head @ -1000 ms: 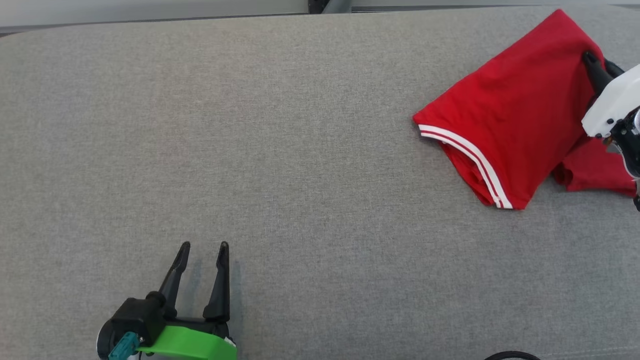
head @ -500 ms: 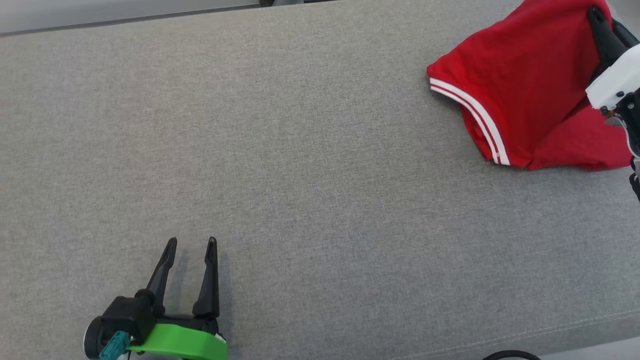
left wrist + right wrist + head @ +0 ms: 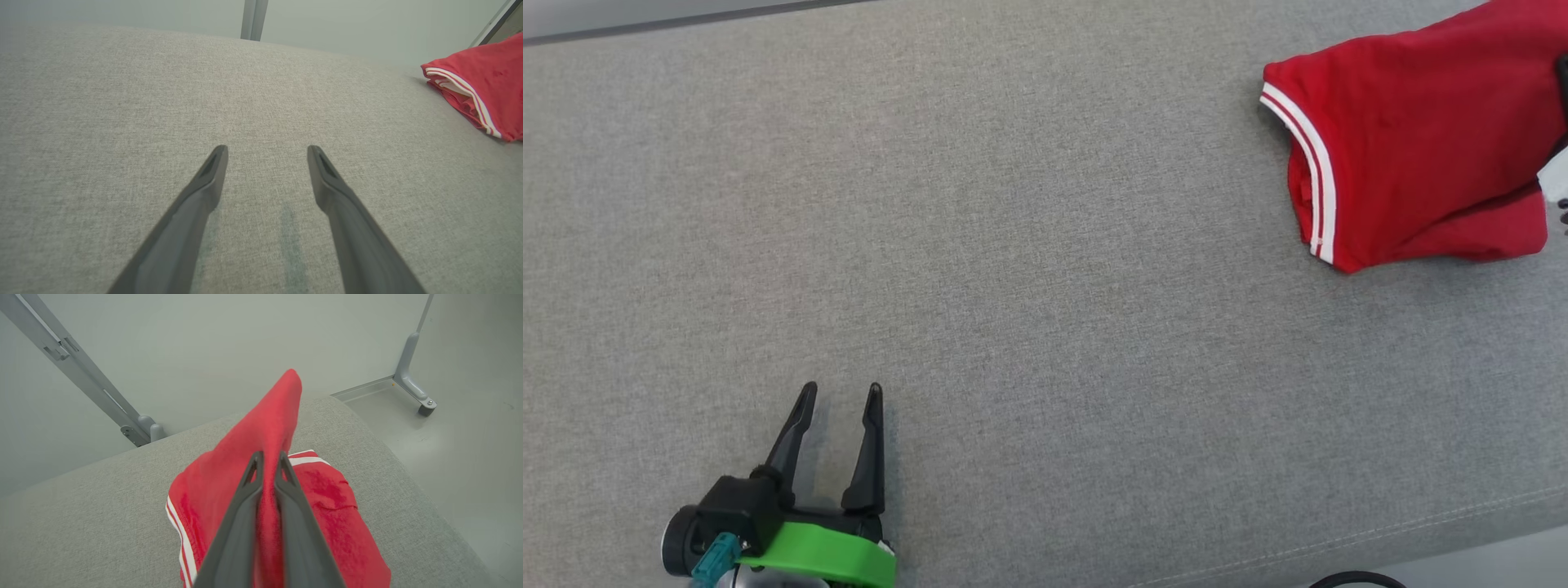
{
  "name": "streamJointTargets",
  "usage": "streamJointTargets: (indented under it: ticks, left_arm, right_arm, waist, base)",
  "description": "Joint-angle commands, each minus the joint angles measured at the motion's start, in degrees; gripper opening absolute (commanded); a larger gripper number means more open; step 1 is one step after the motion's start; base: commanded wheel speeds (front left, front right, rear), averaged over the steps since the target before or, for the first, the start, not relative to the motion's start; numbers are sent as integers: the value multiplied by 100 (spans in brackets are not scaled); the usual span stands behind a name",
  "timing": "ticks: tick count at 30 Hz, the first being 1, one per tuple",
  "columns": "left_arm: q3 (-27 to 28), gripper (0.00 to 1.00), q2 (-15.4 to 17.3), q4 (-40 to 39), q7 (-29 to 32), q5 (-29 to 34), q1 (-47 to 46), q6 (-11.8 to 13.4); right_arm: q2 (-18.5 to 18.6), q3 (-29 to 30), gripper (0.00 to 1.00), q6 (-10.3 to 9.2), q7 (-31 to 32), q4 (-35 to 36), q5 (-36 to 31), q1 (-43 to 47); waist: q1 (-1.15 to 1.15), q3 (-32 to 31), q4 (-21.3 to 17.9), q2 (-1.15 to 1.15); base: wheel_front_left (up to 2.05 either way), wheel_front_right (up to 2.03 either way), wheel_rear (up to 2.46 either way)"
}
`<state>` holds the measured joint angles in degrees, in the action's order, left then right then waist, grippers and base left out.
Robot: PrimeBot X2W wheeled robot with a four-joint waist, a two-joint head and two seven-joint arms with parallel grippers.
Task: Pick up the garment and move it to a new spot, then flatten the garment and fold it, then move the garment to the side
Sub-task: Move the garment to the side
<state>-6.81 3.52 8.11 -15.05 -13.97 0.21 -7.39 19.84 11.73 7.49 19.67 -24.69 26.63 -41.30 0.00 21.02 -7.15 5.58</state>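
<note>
**Inspector:** Location of the garment?

**Assessor:** The red garment (image 3: 1413,155) sits at the far right of the grey surface (image 3: 1045,286) in the head view, near a rounded corner. It is part raised. In the right wrist view a ridge of cloth stands up in a peak, and the rest lies bunched on the surface below.

**Inspector:** Right end effector?

**Assessor:** The right end effector (image 3: 270,454) is closed to a narrow slit, with a fold of the red cloth pinched between its two dark fingers. The fold carries on upward past the fingertips.

**Inspector:** Left end effector?

**Assessor:** The left end effector (image 3: 841,386) is at the lower left of the head view, well apart from the garment. Its fingers stand spread with a clear gap and grip nothing. It is low over bare surface, and its shadow falls just beneath. Whether it touches the surface cannot be determined.

**Inspector:** Materials and form?

**Assessor:** The garment is a soft, matte cloth. One edge is trimmed with two white stripes, and that edge faces the left end effector. The surface is padded and covered in coarse grey weave, with a stitched seam along its near edge. The fingers are long, tapered and matte dark. A bright green fitting (image 3: 825,559) sits at the base of the left pair.
</note>
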Motion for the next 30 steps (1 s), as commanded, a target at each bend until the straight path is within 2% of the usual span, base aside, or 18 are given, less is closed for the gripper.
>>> streamJointTargets:
  ticks: [1, 3, 4, 5, 6, 11, 17, 22, 27, 30]
  left_arm:
    - [-24, 100, 66, 21, -14, 28, -135, -21]
    - [-74, 100, 87, 49, -14, 8, -189, -21]
    - [-76, 100, 88, 59, -14, -6, -216, -21]
    - [-62, 100, 86, 64, -14, -17, -254, -21]
    - [-34, 100, 81, 65, -14, -36, -292, -21]
    - [79, 100, 63, 71, -14, -74, -311, -21]
    - [204, 100, 35, 94, -14, -43, -67, -20]
    - [376, 100, -4, 290, -14, -33, 267, -15]
    - [618, 100, -28, 609, -14, 54, 602, 60]
    - [678, 100, -38, 684, -14, 79, 704, 112]
  right_arm:
    - [-9, 105, 0, -2, -13, -34, -195, 54]
    - [-13, 336, 0, -2, -110, -150, -515, 0]
    - [-44, 448, 16, -2, -157, -216, -646, -45]
    - [-62, 556, 42, -1, -216, -270, -832, -84]
    - [-69, 683, 100, -2, -289, -327, -1001, -113]
    - [-154, 1025, 100, -2, -619, -470, -1788, -118]
    - [-137, 880, 100, -2, -1873, -74, -2276, 451]
    - [-374, 723, 100, -3, -2630, 529, -2092, 1591]
    - [-703, 434, 100, -3, -2993, 1001, -1911, 2981]
    - [-887, 394, 100, -2, -3084, 1020, -1876, 3419]
  waist:
    - [0, 93, 53, 1]
    - [0, 162, 121, 1]
    - [0, 193, 153, 1]
    - [0, 226, 192, 1]
    - [0, 252, 231, 1]
    - [0, 251, 364, 1]
    - [0, -255, 552, 1]
    - [0, -874, 683, 1]
    - [0, -1439, 694, 1]
    - [0, -1583, 695, 1]
  base:
    - [0, 0, 0]
    - [0, 0, 0]
    - [0, 0, 0]
    - [0, 0, 0]
    - [0, 0, 0]
    - [0, 0, 0]
    - [0, 0, 0]
    - [0, 0, 0]
    - [0, 0, 0]
    - [0, 0, 0]
